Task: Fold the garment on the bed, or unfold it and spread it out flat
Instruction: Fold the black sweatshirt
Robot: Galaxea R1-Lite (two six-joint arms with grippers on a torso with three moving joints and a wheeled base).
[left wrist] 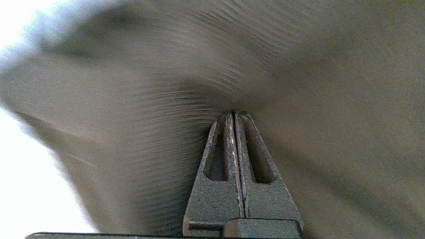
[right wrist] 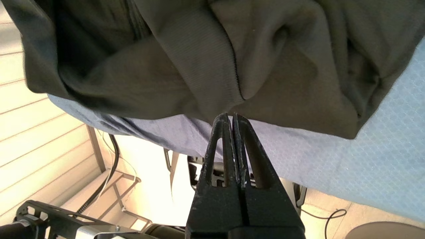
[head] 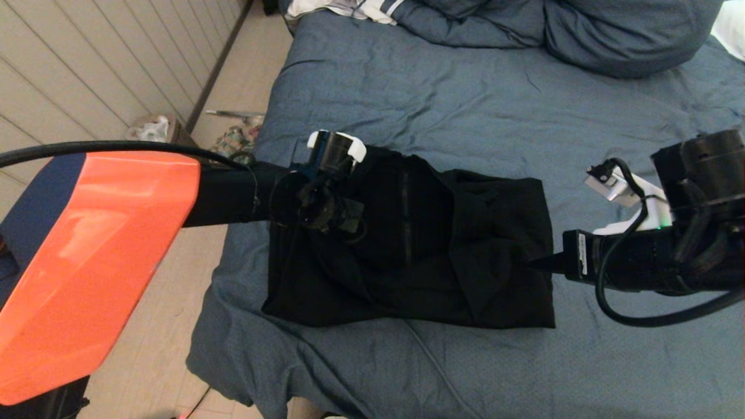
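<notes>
From the head camera we see the garment [head: 419, 244] lying folded on the near part of the bed [head: 495, 99]. Our left gripper [head: 343, 218] sits over its left edge, our right gripper [head: 532, 265] at its right edge.

In the left wrist view our left gripper [left wrist: 234, 114] has its jaws pressed together, tips buried in the garment [left wrist: 166, 99]; we cannot tell whether cloth is pinched.

In the right wrist view our right gripper [right wrist: 231, 115] has its jaws together, tips in the air above the garment.
</notes>
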